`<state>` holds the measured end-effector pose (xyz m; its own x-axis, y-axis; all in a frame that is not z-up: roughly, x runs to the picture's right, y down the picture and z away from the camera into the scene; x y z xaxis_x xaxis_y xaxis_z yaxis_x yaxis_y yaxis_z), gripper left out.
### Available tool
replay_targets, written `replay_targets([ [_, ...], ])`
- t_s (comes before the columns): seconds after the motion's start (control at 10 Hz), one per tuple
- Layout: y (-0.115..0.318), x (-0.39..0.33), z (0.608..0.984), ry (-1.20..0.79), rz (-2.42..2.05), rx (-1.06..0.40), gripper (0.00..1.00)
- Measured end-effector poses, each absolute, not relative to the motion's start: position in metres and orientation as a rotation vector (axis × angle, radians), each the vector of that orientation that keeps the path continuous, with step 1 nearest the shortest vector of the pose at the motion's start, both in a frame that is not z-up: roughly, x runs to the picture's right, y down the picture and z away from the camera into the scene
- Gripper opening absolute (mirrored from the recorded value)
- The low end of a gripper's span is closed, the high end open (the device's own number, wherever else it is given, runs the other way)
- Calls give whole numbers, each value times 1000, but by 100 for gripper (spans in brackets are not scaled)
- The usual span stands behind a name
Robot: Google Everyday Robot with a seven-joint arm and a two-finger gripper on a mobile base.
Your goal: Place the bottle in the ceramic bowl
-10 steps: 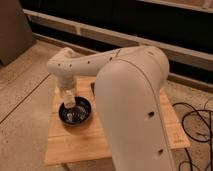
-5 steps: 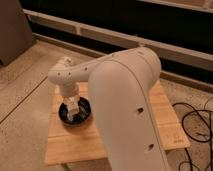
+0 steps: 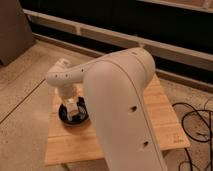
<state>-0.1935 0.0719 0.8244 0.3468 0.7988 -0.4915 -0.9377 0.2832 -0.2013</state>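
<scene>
The ceramic bowl (image 3: 64, 116) is round and black and sits on the left part of the wooden table (image 3: 75, 145). My gripper (image 3: 74, 111) reaches down from the white wrist (image 3: 64, 80) into the bowl. It is shut on the bottle (image 3: 75, 107), a slim pale thing standing roughly upright with its lower end inside the bowl's rim. Whether the bottle's base touches the bowl's floor I cannot tell. My arm's large white shell (image 3: 122, 110) hides the middle of the table.
The light wooden table stands on a speckled floor (image 3: 25, 75). Black cables (image 3: 195, 125) lie on the floor to the right. A dark wall with a pale ledge (image 3: 125, 40) runs behind the table.
The gripper with the bottle has moved slightly right and down, from above the bowl's left side to within its rim. The bowl has stayed in place.
</scene>
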Motion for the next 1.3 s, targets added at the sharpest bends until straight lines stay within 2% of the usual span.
replay_targets([
  [1.1,73,-195,824,322,1185,-504,0],
  [1.3,103,-194,822,380,1168,-540,0],
])
